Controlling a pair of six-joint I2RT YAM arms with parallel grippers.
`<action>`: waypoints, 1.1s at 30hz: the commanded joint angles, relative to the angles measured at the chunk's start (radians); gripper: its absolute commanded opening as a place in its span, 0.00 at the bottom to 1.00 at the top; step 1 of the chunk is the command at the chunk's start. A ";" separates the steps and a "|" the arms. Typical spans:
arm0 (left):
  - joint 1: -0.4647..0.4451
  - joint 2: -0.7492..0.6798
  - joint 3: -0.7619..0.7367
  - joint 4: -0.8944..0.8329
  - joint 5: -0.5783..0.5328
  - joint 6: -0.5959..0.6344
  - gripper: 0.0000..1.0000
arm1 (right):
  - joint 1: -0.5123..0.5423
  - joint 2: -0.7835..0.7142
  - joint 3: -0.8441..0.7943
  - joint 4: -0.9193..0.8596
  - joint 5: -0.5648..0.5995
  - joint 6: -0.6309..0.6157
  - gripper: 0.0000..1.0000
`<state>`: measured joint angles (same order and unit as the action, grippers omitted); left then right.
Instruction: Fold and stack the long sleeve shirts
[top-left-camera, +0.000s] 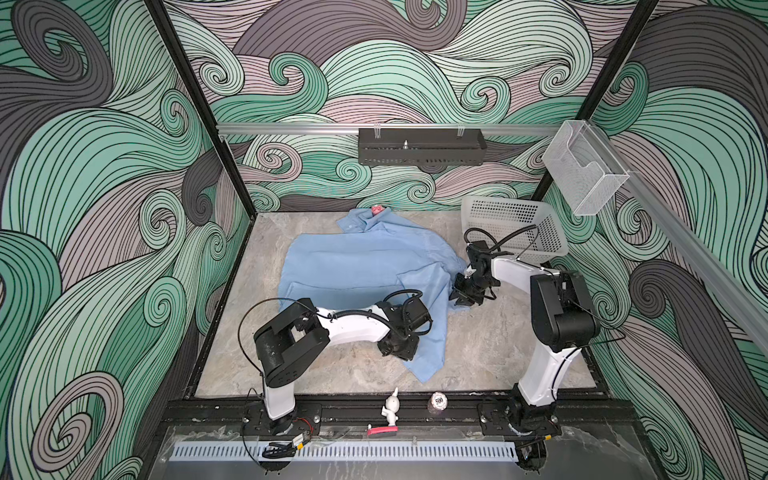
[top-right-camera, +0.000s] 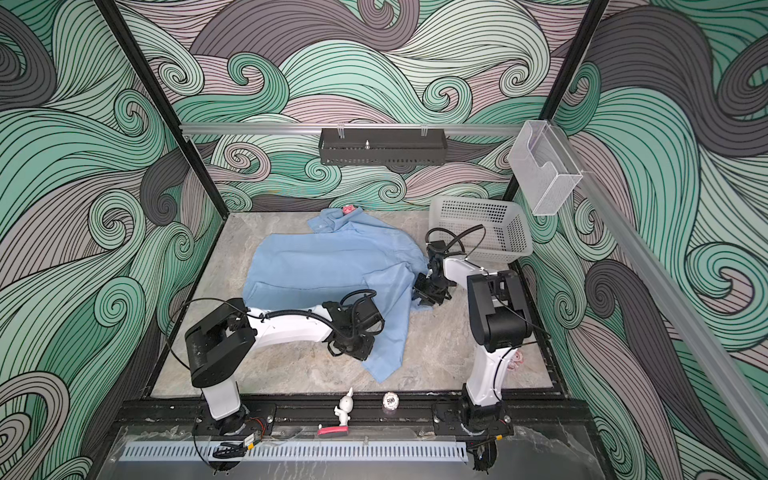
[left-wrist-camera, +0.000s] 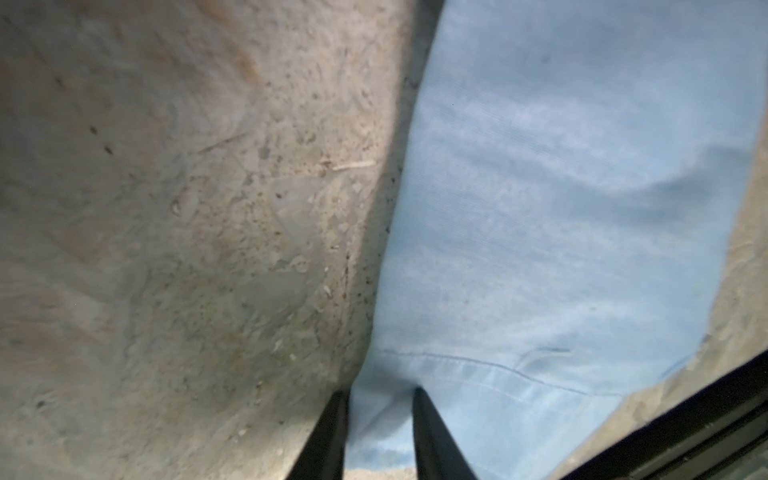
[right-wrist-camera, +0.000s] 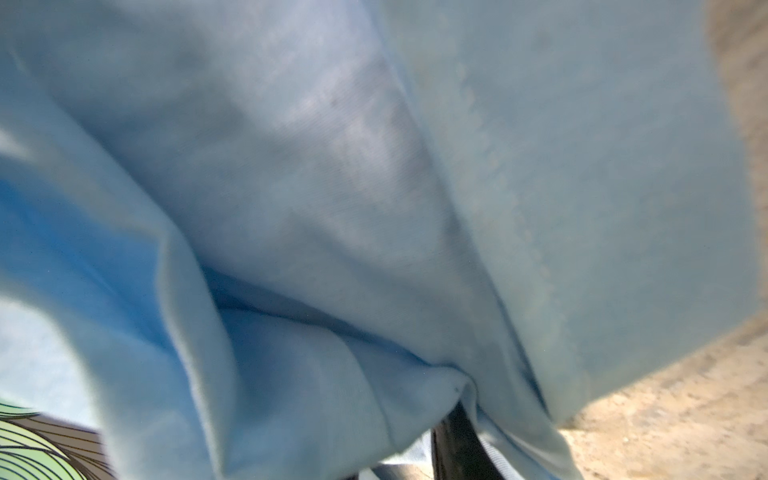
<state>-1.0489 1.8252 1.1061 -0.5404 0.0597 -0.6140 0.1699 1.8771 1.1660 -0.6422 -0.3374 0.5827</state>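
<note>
One light blue long sleeve shirt (top-left-camera: 365, 262) (top-right-camera: 332, 266) lies spread and rumpled on the marble-look table (top-left-camera: 490, 349), collar toward the right. A long strip of it trails toward the front. My left gripper (top-left-camera: 397, 351) (top-right-camera: 349, 349) is down at that strip's left edge. In the left wrist view its two dark fingertips (left-wrist-camera: 419, 399) stand a little apart with the blue cloth (left-wrist-camera: 561, 208) between them. My right gripper (top-left-camera: 459, 297) (top-right-camera: 424, 297) is part open at the shirt's right edge. There the cloth (right-wrist-camera: 332, 187) drapes over one dark finger (right-wrist-camera: 457, 449) and hides the other.
A white perforated basket (top-left-camera: 515, 232) stands at the back right, just behind the right arm. A small red item (top-left-camera: 377, 210) lies by the back sleeve. On the front rail are a white rabbit figurine (top-left-camera: 390, 409) and a chip (top-left-camera: 438, 401). A black tray (top-left-camera: 422, 151) hangs on the back rail.
</note>
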 joint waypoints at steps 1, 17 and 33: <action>-0.014 0.100 -0.041 -0.079 -0.059 -0.034 0.21 | -0.004 -0.013 -0.021 -0.025 0.021 -0.008 0.30; -0.028 0.047 0.032 -0.226 -0.204 -0.052 0.00 | -0.007 -0.013 -0.018 -0.026 0.021 -0.010 0.30; 0.358 -0.176 0.505 -0.341 -0.715 0.451 0.00 | -0.008 -0.026 -0.028 -0.019 0.016 -0.022 0.30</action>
<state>-0.7074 1.6451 1.5482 -0.9020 -0.5175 -0.3191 0.1688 1.8664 1.1530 -0.6392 -0.3374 0.5758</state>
